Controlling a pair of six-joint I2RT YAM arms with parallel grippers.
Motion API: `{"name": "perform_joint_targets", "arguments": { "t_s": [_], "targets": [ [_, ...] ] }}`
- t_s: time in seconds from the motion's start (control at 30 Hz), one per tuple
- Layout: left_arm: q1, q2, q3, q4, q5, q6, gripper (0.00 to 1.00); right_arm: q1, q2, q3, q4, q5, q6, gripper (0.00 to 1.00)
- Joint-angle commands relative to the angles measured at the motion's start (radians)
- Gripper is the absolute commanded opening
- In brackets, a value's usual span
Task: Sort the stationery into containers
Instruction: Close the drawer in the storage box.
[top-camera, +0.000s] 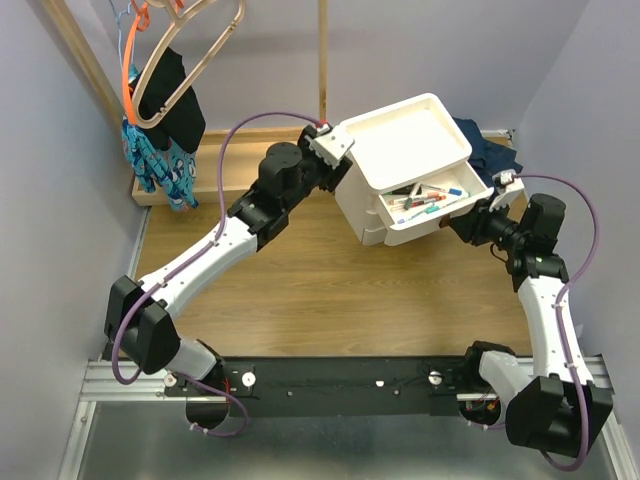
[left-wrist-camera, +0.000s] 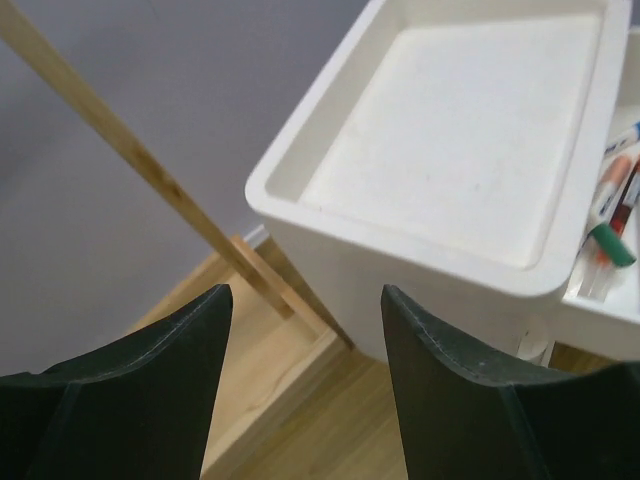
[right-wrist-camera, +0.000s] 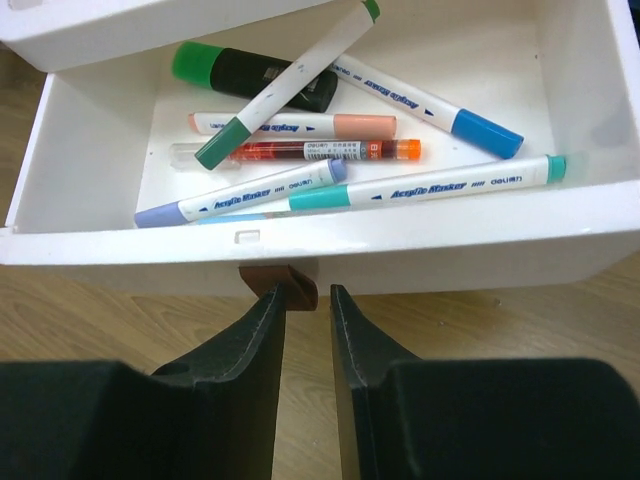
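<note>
The white drawer unit stands at the back right with its shallow tray top bare. Its top drawer is pulled open and holds several markers: a thick black-and-green marker, slim white ones with green, blue and teal caps, and an orange-capped pen. My right gripper sits at the drawer's brown pull tab, its jaws a narrow gap apart and not clamped on it. My left gripper is open and empty at the unit's back left corner.
A wooden rack base with an upright pole runs along the back wall. Hangers and clothes hang at the back left. Dark blue cloth lies behind the unit. Walls close in on both sides.
</note>
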Motion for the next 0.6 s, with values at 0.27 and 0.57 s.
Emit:
{"name": "perform_joint_targets", "arguments": {
  "t_s": [0.27,0.57],
  "targets": [
    [0.074,0.007,-0.177,0.004,-0.065,-0.017,0.7,0.052,0.096,0.075,0.174,-0.052,0.075,0.32],
    [0.104,0.046,-0.177,0.022,-0.065,-0.022,0.7,0.078,0.149,0.072,0.31,-0.022,0.123,0.33]
  ]
}}
